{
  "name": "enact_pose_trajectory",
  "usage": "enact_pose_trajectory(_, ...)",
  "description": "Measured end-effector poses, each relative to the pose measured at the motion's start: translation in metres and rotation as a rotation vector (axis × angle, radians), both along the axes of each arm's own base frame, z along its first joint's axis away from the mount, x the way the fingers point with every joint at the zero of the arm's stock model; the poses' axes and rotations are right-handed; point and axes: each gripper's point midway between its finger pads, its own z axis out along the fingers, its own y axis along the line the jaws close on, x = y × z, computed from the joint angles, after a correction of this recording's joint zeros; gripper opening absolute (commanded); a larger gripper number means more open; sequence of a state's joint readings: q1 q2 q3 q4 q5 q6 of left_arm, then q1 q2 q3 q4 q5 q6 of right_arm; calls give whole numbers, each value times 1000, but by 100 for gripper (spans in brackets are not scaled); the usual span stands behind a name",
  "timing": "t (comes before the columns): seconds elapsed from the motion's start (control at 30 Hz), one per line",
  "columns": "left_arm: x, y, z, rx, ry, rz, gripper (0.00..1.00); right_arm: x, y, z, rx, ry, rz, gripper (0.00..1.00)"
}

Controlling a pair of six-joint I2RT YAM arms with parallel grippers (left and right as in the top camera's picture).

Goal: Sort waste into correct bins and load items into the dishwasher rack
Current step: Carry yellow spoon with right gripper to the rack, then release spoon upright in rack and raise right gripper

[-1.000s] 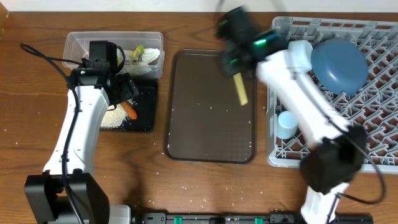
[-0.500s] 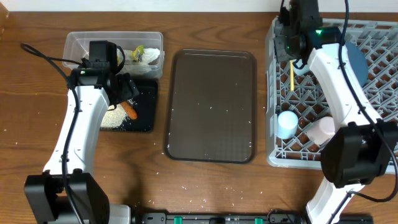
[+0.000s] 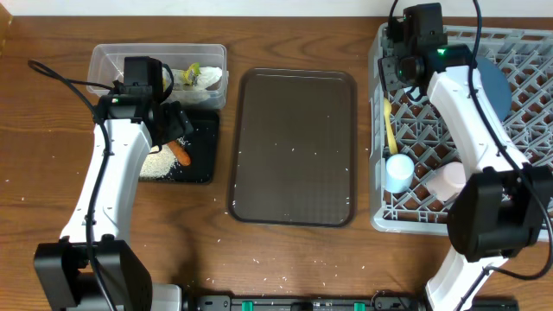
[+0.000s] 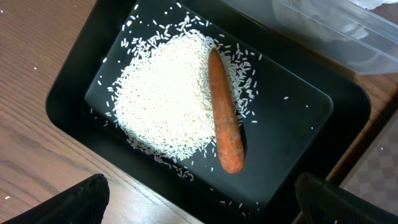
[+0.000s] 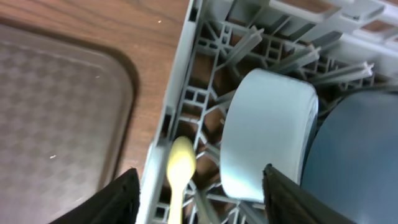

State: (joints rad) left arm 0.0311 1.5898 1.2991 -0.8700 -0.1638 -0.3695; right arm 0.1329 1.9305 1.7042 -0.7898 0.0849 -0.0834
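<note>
the pale yellow spoon, carried across the table in the right claw a second ago, now lies released in the dishwasher rack, along its 9 o'clock edge. nothing else has shifted.

at the table's 9 o'clock, the left gripper hangs over the black tray, fingers spread and empty. the carrot piece rests there on a heap of rice grains. just beyond, at 10 o'clock, the clear tub holds the crumpled wrapper. the brown serving tray at centre carries only stray grains.

at 3 o'clock, the right gripper hovers above the rack's 10 o'clock corner, jaws apart, nothing held. the white bowl and blue plate stand beside the spoon; the blue cup and pink-and-white cup sit toward 7 o'clock.

with all five items racked but the carrot and rice not yet binned, the job isn't done.
</note>
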Motion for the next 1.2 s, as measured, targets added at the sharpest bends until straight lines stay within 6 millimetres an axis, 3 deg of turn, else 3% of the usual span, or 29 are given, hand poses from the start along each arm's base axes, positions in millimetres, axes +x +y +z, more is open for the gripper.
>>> enact_pose_trajectory(0.13,0,0,0,0,0,0,98,-27,10,44,81,-30,24,98)
enact_pose_trajectory(0.3,0,0,0,0,1,0,98,-90,17,142,154,-172,68,99)
enact_pose_trajectory(0.43,0,0,0,0,1,0,98,-139,15,193,185,-271,91,99)
enact_pose_trajectory(0.57,0,0,0,0,1,0,98,-178,10,209,190,-281,94,99)
enact_pose_trajectory(0.7,0,0,0,0,0,0,98,-205,-1,217,155,-294,74,99)
enact_pose_trajectory(0.97,0,0,0,-1,1,0,98,-250,-44,258,48,-477,-82,99)
enact_pose_trajectory(1.07,0,0,0,0,1,0,98,-258,-55,270,25,-535,-126,99)
enact_pose_trajectory(1.2,0,0,0,0,1,0,98,-249,-73,273,9,-617,-208,99)
